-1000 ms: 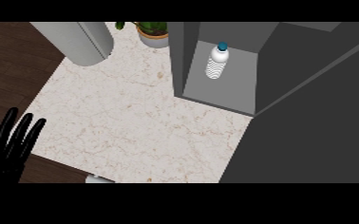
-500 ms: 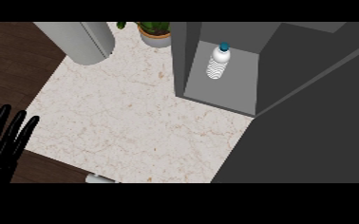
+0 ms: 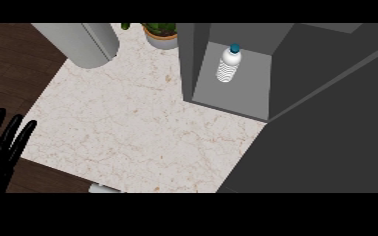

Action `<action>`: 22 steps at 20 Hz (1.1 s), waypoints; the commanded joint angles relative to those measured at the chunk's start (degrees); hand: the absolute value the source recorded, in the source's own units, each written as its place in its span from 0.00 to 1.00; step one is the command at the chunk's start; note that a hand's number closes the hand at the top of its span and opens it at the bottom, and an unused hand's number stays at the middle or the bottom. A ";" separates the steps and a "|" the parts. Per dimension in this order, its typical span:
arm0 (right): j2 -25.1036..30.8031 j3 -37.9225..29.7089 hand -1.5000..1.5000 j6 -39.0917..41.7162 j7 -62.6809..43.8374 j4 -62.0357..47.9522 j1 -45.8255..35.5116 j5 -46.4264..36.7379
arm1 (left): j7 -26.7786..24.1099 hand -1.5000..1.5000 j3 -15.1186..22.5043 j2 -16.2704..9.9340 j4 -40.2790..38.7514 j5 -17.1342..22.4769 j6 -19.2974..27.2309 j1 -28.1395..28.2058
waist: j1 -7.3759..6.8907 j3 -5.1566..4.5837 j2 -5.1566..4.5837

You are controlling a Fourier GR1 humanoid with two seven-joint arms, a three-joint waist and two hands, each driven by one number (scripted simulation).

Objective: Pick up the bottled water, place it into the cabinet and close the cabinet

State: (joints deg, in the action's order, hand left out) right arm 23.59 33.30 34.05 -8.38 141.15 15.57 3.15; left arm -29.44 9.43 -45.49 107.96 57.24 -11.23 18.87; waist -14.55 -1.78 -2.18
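The bottled water (image 3: 229, 65), white with a blue cap, stands upright inside the grey cabinet (image 3: 244, 87) at the upper right, near its back wall. The cabinet's door (image 3: 325, 80) is a large dark grey panel swung across the right side of the view. My left hand (image 3: 13, 142) shows at the left edge with straight fingers pointing up, far from the bottle and holding nothing. My right hand is out of sight.
A marble counter (image 3: 133, 125) fills the middle. At the back left stands a grey cylindrical container (image 3: 81, 42). A potted plant (image 3: 161, 33) sits just left of the cabinet. Dark wood floor (image 3: 22, 55) lies beyond the counter's left edge.
My left hand has slid further left toward the view's edge, so less of it shows. The bottle and the cabinet have not moved.
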 commanded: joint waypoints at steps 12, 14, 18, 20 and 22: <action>-7.61 3.21 1.00 -3.62 -4.60 -9.00 -3.63 11.99 | 0.36 0.00 -1.19 -0.91 -0.84 0.93 -2.02 -1.04 | -1.50 0.38 -1.88; -9.02 2.01 1.00 -4.92 -6.35 -9.80 -6.37 12.20 | 0.41 0.00 -1.43 -1.01 -1.53 1.19 -2.40 -1.11 | -1.08 0.32 -1.62; -10.04 -0.99 1.00 -5.72 -11.73 -13.23 -14.83 9.85 | 0.65 0.00 -1.84 -1.09 -1.67 1.78 -2.48 -1.61 | -0.17 0.42 -0.70; -10.34 -2.39 1.00 -5.46 -14.04 -16.41 -19.37 9.17 | 0.76 0.00 -1.76 -1.25 -2.23 1.59 -2.82 -1.36 | -0.58 0.44 -0.72; -11.82 -2.58 1.00 -5.85 -16.20 -19.54 -23.67 8.78 | 0.75 0.00 -1.90 -1.22 -2.67 1.71 -3.03 -1.45 | -0.46 0.50 -0.48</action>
State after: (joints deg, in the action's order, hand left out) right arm 15.51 30.31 31.93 -19.28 126.75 -1.18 14.54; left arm -28.79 7.72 -46.63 105.88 58.77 -13.84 17.63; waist -15.24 -1.37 -2.92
